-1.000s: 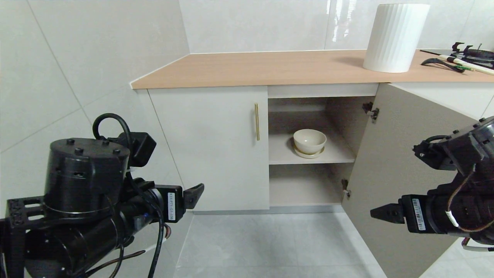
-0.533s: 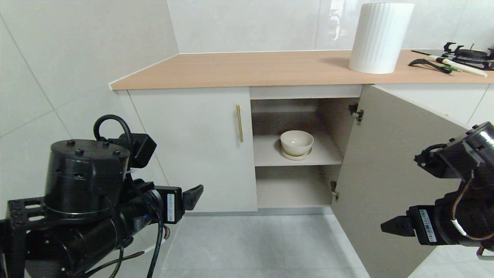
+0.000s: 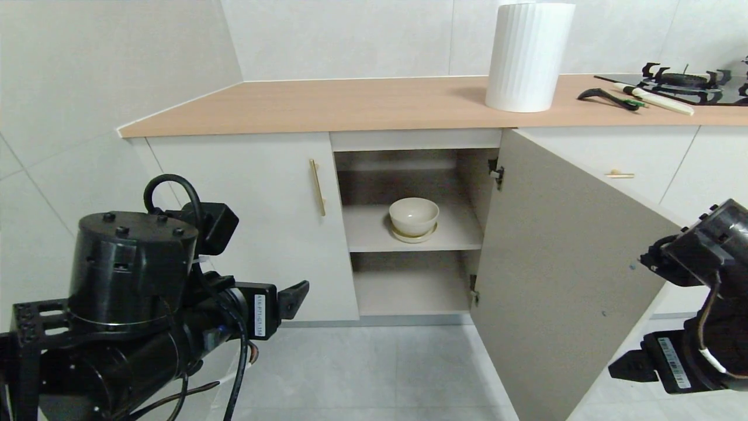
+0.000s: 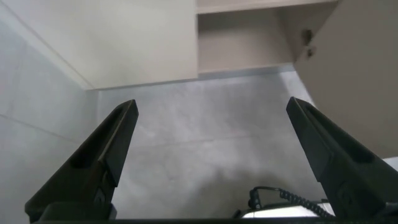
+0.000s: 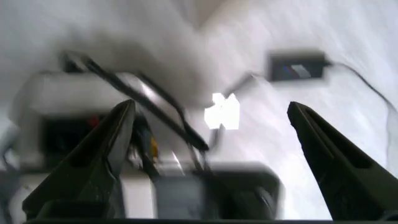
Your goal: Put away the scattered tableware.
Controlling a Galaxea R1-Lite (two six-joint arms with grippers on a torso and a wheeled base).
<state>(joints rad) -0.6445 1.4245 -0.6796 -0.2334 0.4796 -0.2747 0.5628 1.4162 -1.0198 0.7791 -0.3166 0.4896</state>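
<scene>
A cream bowl (image 3: 414, 214) sits on a small plate (image 3: 412, 237) on the middle shelf of the open cabinet (image 3: 409, 234). On the wooden counter (image 3: 327, 105) at the far right lie a black ladle (image 3: 605, 96) and a white-handled utensil (image 3: 657, 100). My left gripper (image 3: 298, 291) hangs low at the left, in front of the closed door, open and holding nothing (image 4: 211, 106). My right gripper (image 3: 622, 369) is low at the right, beside the swung-out door (image 3: 561, 263), also open with nothing in it (image 5: 210, 107).
A tall white ribbed cylinder (image 3: 529, 55) stands on the counter near the ladle. A black stove grate (image 3: 684, 77) is at the far right. The left cabinet door has a gold handle (image 3: 317, 187). Grey tiled floor (image 3: 374, 368) lies open before the cabinet.
The head camera has turned right, so the cabinet and counter sit farther left in the picture. My right gripper has moved toward the right edge. The left arm moved along with the camera.
</scene>
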